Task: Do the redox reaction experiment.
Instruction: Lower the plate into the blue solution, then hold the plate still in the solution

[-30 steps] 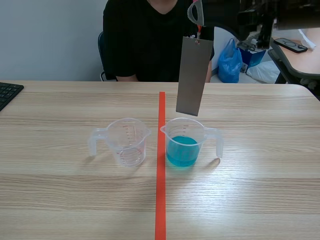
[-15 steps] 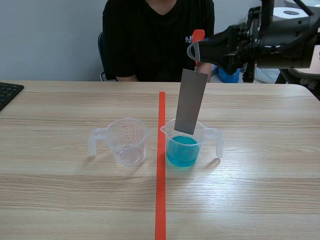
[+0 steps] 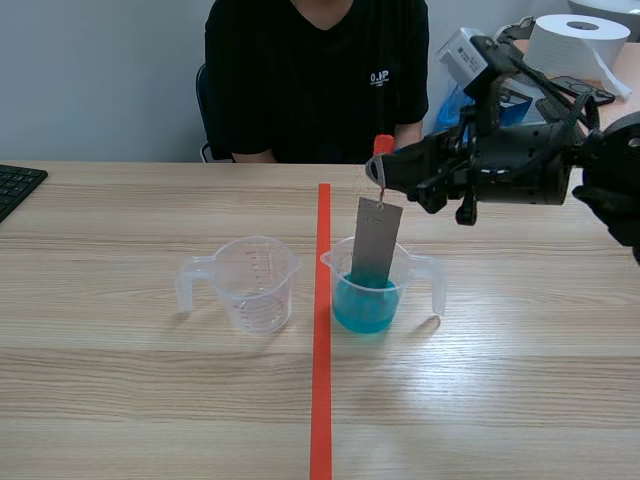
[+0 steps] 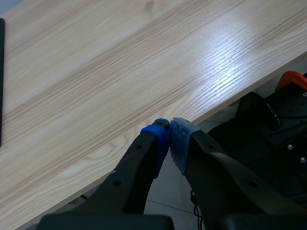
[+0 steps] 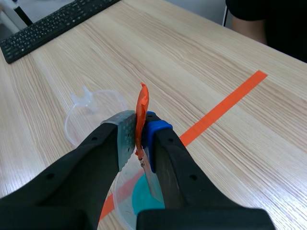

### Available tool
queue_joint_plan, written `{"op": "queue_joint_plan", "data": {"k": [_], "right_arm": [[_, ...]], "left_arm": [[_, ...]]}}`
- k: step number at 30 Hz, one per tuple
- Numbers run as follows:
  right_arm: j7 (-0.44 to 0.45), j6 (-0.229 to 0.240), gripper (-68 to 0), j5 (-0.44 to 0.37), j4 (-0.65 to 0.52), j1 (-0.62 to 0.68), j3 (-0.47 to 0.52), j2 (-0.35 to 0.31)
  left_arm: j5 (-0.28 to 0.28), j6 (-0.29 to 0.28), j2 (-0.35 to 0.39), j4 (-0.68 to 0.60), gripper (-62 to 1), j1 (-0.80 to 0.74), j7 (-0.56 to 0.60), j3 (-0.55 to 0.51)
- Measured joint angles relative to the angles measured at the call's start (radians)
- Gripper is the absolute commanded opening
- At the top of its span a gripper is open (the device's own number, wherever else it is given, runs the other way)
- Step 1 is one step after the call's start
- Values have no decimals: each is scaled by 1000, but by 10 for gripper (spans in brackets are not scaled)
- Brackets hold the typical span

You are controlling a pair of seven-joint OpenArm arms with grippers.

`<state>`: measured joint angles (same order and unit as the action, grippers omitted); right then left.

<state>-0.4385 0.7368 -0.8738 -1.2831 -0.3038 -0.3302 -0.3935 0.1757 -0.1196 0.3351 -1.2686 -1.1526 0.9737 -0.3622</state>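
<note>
- the thin grey metal strip [image 3: 376, 240] hangs nearly upright, its long axis running top to bottom with a slight lean. its lower end sits inside the clear plastic measuring cup of blue liquid [image 3: 372, 290]. i can't tell how deep it goes into the liquid.
- the strip dangles straight below the right gripper [image 3: 385, 170], which is clenched on the orange-red tab [image 5: 142, 108] at the strip's top. the pads pinch that tab, not the metal.
- as i judge it, the dipping step is under way. what follows turns on keeping the strip plumb over the cup's mouth, and the right arm is the only one near it.
- the left gripper [image 4: 169, 136] is closed on nothing, pads meeting, over the near edge of the wooden table [image 3: 520, 380], well apart from the cups.
- count: one strip, one tab and two measuring cups. the second cup, clear and empty [image 3: 255, 283], stands just across the orange-red tape line [image 3: 321, 380] from the blue one, handle pointing outward.
- further out, a person in a black shirt [image 3: 310, 80] sits across the table, and one black keyboard [image 3: 15, 185] lies at the far left.
</note>
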Motion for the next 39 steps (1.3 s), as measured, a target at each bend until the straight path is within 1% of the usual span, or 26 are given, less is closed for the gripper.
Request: {"op": "queue_joint_plan", "data": {"k": [3, 8, 15, 39], "right_arm": [[30, 0, -658, 35, 13, 0, -22, 0], [75, 0, -658, 68, 28, -1, -39, 0], [87, 1, -658, 85, 29, -1, -39, 0], [87, 1, -658, 85, 29, -1, -39, 0]], "left_arm": [[0, 0, 0, 0, -569, 0, 1, 0], [0, 0, 0, 0, -569, 0, 0, 0], [0, 0, 0, 0, -569, 0, 0, 0], [0, 0, 0, 0, -569, 0, 0, 0]]}}
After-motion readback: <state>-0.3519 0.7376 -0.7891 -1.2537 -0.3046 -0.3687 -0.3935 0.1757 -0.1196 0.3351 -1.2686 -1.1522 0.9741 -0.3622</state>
